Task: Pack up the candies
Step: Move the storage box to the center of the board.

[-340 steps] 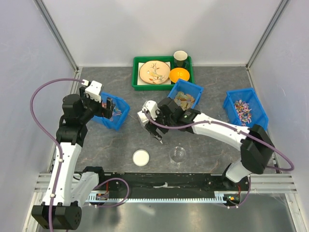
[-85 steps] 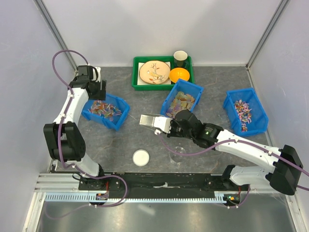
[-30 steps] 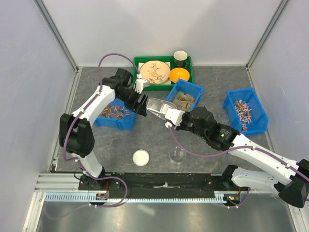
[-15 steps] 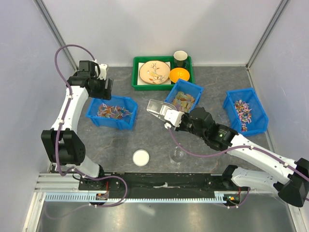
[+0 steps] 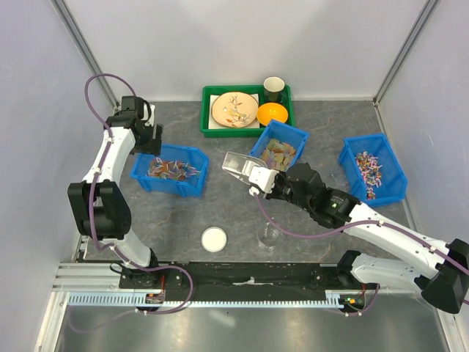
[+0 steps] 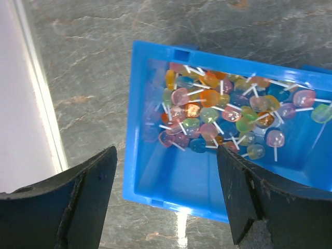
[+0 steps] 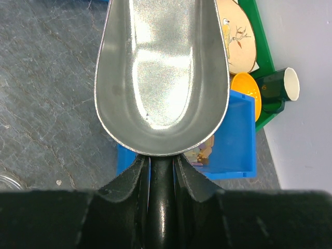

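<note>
Overhead view: left gripper point(image 5: 147, 137) hangs spread and empty just beyond the blue bin point(image 5: 170, 170) of candies point(image 5: 173, 169); right gripper point(image 5: 258, 182) clamps an empty metal scoop point(image 5: 238, 166), bowl toward that bin; the left gripper reaching into the bin looks next, with the scoop held still. Left wrist: candies point(image 6: 223, 122) lie below the parted fingers point(image 6: 78, 194). Right wrist: scoop point(image 7: 162, 72) bare; no readable writing.

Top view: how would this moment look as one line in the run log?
left gripper: open above candy bin | right gripper: holds empty scoop | candies: in bin
</note>
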`<state>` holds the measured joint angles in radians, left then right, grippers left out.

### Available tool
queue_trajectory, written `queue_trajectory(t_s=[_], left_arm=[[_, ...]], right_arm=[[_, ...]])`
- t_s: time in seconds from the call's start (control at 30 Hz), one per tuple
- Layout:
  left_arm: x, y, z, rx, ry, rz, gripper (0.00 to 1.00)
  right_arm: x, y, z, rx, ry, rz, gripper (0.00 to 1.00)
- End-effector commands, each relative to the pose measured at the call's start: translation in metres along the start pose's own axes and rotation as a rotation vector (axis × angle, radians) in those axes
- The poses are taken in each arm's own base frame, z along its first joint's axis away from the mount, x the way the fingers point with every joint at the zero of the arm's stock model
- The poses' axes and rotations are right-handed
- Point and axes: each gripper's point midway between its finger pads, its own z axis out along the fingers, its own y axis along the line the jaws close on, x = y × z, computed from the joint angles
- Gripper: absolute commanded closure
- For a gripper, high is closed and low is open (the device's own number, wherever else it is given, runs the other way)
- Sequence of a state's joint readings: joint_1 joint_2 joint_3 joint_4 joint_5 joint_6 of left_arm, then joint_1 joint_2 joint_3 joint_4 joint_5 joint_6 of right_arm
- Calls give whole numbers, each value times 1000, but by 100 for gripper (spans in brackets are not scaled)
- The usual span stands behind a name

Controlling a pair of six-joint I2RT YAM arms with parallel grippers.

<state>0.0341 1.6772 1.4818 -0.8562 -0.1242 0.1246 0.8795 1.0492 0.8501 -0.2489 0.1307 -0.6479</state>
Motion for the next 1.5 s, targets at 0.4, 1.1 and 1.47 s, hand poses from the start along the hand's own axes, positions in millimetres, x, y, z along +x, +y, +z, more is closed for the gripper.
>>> queue_trajectory(t_s=[0.4, 1.1, 1.47], left_arm=[[18, 4, -3, -144, 101, -13, 26], [42, -51, -31, 161, 191, -33, 27], [50, -93, -10, 358, 267, -18, 29]], right_arm=[[-12, -8, 2, 34, -52, 9, 100], [-10, -9, 3, 39, -45, 11, 100], [-6, -7, 5, 39, -28, 2, 100]])
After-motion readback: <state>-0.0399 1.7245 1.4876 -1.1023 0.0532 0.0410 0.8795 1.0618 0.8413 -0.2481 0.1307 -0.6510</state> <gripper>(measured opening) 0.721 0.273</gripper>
